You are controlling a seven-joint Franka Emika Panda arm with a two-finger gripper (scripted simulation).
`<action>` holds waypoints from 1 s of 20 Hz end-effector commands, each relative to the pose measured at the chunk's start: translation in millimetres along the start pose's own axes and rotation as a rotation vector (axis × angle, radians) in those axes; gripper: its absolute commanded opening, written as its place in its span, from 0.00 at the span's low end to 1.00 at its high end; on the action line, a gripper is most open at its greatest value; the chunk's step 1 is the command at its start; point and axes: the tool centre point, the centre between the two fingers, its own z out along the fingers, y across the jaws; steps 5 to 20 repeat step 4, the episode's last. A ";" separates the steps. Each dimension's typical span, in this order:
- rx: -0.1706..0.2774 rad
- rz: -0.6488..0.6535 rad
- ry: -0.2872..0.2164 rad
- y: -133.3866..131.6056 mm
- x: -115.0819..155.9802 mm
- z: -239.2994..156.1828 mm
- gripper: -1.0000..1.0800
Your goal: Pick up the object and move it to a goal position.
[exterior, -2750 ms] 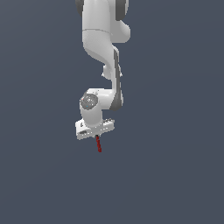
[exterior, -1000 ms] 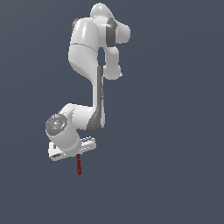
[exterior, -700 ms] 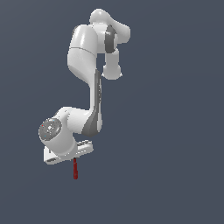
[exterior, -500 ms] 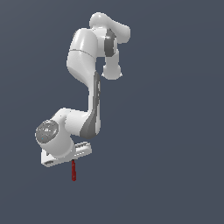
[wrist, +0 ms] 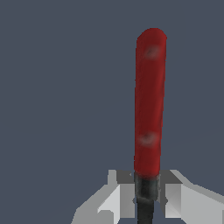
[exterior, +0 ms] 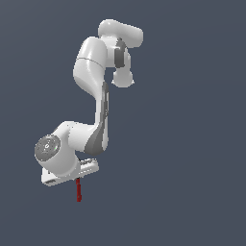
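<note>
The object is a thin red rod (exterior: 78, 190) with a black end. In the exterior view it hangs straight down from my gripper (exterior: 77, 178), low at that view's left. In the wrist view the red rod (wrist: 148, 105) stands out from between my two grey fingers (wrist: 114, 197), and its black end (wrist: 145, 199) is clamped between them. My gripper (wrist: 145, 202) is shut on the object. The fingers are too small to make out in the exterior view.
The white arm (exterior: 98, 96) rises from the gripper to the exterior view's upper middle. Around it there is only a plain dark grey-blue background; no table, goal marker or other object shows.
The arm has swung the gripper and the held rod toward the exterior view's left and a little lower. The rod stays hanging down in the grip.
</note>
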 end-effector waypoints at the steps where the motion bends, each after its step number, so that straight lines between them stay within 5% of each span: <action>1: 0.000 0.000 0.001 1.1 1.0 -0.5 0.00; 20: 0.000 0.000 0.001 1.5 1.3 -0.5 0.00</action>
